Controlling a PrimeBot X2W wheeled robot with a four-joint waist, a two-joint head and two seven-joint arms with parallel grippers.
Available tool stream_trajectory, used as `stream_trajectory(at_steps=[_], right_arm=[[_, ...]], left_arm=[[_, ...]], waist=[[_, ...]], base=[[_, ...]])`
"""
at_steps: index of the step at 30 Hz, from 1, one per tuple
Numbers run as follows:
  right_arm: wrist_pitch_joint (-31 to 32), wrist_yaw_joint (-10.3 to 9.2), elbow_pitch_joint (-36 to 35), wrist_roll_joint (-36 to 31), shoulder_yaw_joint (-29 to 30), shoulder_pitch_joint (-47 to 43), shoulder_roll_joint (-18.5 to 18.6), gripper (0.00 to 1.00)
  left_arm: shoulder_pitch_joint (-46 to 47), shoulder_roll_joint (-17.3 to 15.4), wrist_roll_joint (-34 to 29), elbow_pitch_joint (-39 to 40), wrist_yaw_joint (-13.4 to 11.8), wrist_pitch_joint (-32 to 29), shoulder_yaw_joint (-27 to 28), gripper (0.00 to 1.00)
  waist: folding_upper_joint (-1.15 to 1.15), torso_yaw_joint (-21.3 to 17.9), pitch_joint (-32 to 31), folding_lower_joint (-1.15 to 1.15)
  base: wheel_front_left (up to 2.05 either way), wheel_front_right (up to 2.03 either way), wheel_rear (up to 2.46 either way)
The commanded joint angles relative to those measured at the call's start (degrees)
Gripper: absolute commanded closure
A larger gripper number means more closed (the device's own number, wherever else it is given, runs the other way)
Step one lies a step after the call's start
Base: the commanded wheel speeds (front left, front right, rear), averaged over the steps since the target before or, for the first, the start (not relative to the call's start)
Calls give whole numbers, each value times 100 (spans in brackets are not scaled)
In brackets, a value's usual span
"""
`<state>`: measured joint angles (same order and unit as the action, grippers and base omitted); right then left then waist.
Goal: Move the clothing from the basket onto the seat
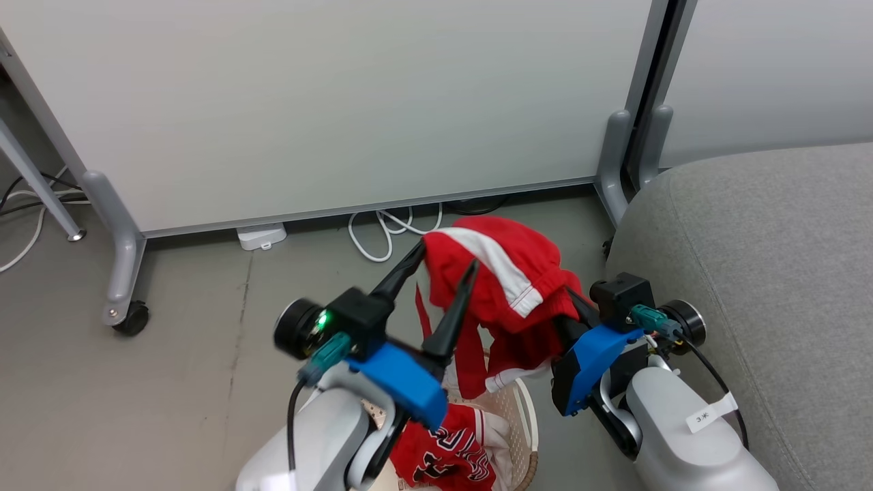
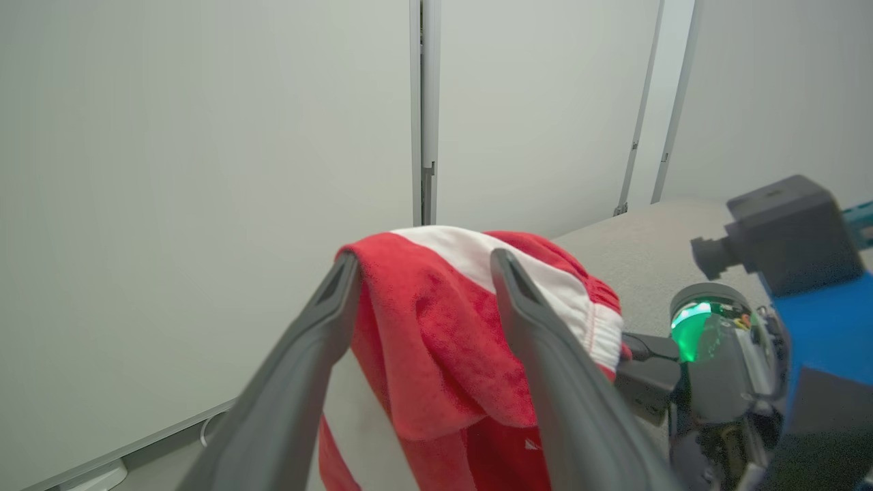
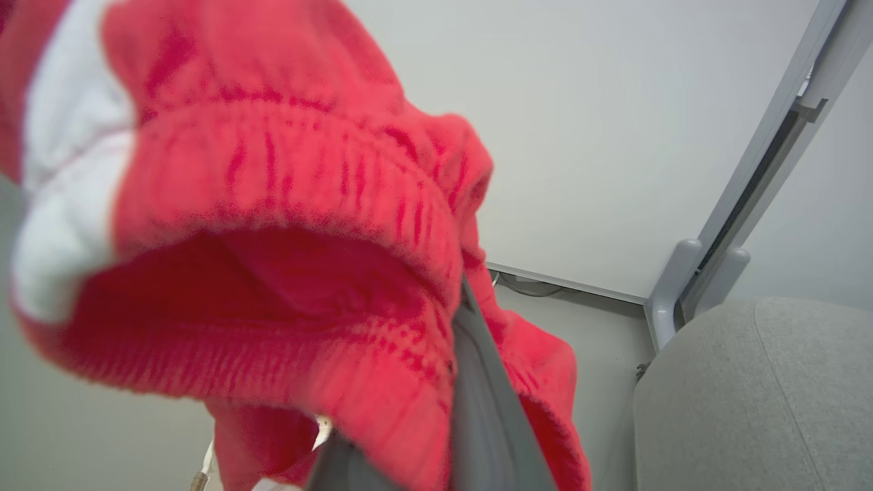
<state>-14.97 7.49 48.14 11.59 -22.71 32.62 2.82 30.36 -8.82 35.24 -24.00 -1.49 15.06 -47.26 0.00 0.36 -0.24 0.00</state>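
The red shorts (image 1: 508,279) with a white side stripe hang in the air above the basket (image 1: 524,417), bunched over my right gripper (image 1: 576,308). That gripper is shut on their waistband (image 3: 286,177), and one grey finger (image 3: 474,389) shows under the cloth. My left gripper (image 1: 445,259) stands open beside the shorts (image 2: 436,334), with cloth hanging between and behind its fingers (image 2: 525,307). The red jersey (image 1: 447,453) with black-and-white lettering lies in the cream basket at the bottom edge. To the right is the grey seat (image 1: 771,273), level with the shorts.
White partition panels (image 1: 327,102) on grey caster feet (image 1: 126,310) stand just behind the basket. White cables (image 1: 382,228) and a white adapter (image 1: 261,236) lie on the floor at their base. A grey table leg (image 1: 41,184) slants at far left.
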Motion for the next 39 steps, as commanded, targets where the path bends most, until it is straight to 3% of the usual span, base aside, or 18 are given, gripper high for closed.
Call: stream_trajectory(at_steps=[1, 13, 26, 39], right_arm=[[-31, 1, -54, -12, -9, -41, 14, 100], [-32, 1, -157, -13, -16, -127, 13, 100], [-32, 1, -233, 8, -52, -177, 13, 100], [-32, 1, -537, 136, -192, -176, 14, 100]], left_arm=[[-297, -79, -251, 164, -40, 16, 245, 0], [-1820, -90, -1271, 671, 104, 17, 1833, 0], [-2145, 271, -1815, 593, 524, 17, 2589, 0], [-2154, 429, -2067, 384, 714, 16, 2926, 0]], waist=[[0, -29, 5, 0], [0, -173, 8, 0], [0, -258, 23, 0], [0, -1224, 144, 0]], base=[[0, 0, 0], [0, 0, 0], [0, 0, 0], [0, 0, 0]])
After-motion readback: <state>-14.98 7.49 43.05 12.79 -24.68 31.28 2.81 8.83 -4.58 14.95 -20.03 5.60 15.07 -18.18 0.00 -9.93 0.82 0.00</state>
